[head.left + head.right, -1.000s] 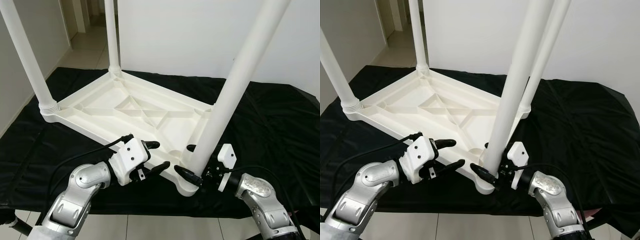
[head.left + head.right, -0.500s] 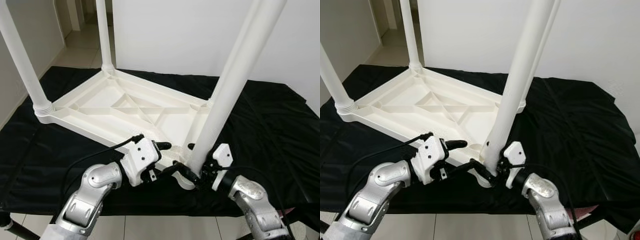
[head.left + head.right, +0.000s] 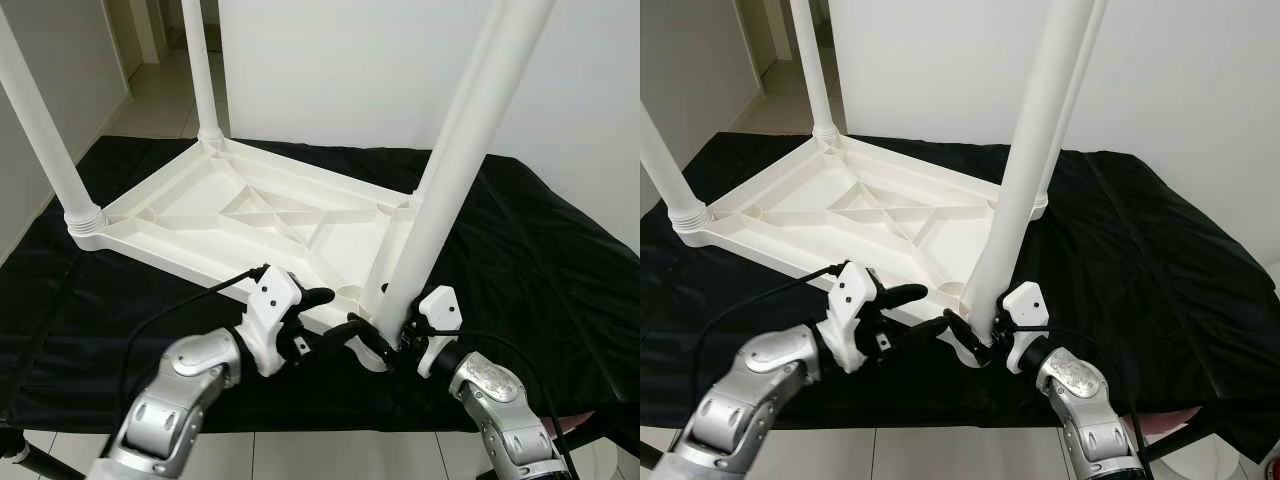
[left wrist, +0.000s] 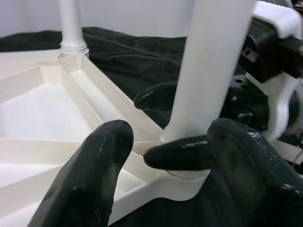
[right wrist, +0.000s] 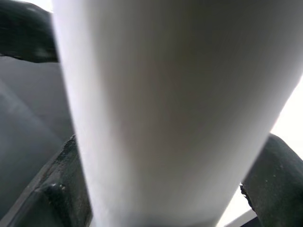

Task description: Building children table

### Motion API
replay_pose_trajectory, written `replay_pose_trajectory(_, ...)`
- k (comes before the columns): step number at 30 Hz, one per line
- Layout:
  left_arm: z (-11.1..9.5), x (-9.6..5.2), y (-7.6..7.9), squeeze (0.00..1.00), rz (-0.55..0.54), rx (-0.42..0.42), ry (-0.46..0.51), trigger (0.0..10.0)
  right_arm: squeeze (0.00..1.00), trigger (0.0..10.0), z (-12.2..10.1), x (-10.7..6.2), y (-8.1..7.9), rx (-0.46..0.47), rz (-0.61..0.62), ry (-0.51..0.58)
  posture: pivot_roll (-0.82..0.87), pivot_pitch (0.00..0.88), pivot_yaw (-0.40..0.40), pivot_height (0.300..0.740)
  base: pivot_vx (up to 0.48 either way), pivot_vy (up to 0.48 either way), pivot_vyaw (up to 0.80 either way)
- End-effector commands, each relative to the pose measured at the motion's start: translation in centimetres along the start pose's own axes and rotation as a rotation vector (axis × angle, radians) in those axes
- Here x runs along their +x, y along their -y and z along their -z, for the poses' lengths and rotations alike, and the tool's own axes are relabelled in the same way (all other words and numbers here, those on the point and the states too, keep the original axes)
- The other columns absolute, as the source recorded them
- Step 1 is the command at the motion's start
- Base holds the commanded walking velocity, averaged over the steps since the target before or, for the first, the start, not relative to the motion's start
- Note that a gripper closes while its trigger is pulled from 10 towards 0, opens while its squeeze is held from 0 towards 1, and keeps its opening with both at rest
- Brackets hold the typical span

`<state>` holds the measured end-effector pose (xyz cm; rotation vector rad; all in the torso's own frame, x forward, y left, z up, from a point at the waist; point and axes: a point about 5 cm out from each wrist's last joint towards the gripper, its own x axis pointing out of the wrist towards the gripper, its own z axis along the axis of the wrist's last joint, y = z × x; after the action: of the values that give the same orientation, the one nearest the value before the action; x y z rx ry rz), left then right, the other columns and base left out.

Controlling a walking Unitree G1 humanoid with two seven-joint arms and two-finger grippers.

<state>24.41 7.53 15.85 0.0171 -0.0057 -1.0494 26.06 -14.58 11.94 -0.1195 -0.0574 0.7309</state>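
So the right gripper point(image 3: 385, 335) pinched the near table leg point(image 3: 450, 170) at its base; left gripper point(image 3: 318, 322) sat spread just beside it.

Upturned table top point(image 3: 250, 215) on the cloth point(image 3: 520, 260), legs up; nearest leg point(image 3: 440, 190) perhaps slightly tilted.

White wall point(image 3: 330, 70), black cloth point(image 3: 540, 250), tiled floor point(image 3: 150, 100)
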Motion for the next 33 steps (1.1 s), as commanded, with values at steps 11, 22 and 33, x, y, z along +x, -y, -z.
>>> replay_pose_trajectory(11,-1.0,-0.1,0.1,0.00,-0.067,0.011,0.018,10.0,0.00,0.0,0.9,0.3,0.0,0.021,0.041,-0.087,-0.01,0.000,-0.071,0.740,0.000,0.000,0.00)
replay_pose_trajectory(22,-1.1,0.2,-0.4,0.00,-0.109,0.018,0.003,10.0,0.00,0.0,0.8,0.4,0.2,0.019,0.355,-0.088,-0.01,0.000,-0.080,0.740,0.000,0.000,0.00)
replay_pose_trajectory(33,-1.6,1.2,-0.8,0.00,-0.101,0.036,0.019,10.0,0.00,0.0,0.8,-0.4,1.2,0.032,0.796,-0.096,-0.03,0.000,-0.065,0.740,0.000,0.000,0.00)
